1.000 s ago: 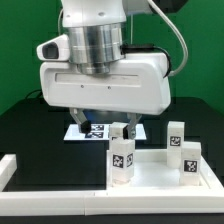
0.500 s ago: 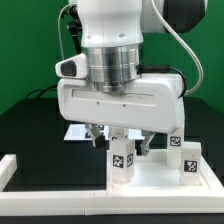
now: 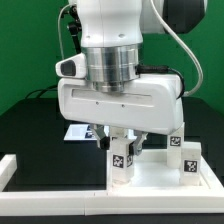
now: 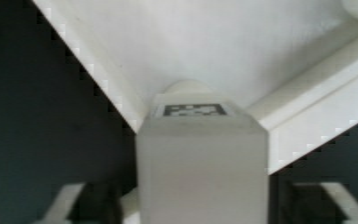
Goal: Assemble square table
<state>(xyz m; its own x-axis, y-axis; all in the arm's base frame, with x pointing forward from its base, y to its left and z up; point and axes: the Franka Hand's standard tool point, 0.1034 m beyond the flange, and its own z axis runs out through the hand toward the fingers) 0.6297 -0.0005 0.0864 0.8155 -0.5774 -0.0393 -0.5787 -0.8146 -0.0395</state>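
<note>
One leg bracketed, grasp unconfirmed.
Gripper (image 3: 118, 143) straddles upright leg (image 3: 120, 160) standing on square top (image 3: 150, 178), fingers (image 4: 64, 205) either side, apparently clear; whether they pinch it I cannot tell.

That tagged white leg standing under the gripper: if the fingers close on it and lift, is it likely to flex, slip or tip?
The leg looks like a blocky, solid plastic piece, so probably stiff and light. Its faces look smooth, so it might slip in a weak pinch. It stands upright and tall for its base on the square top, so a sideways nudge from the gripper could tip it.
</note>
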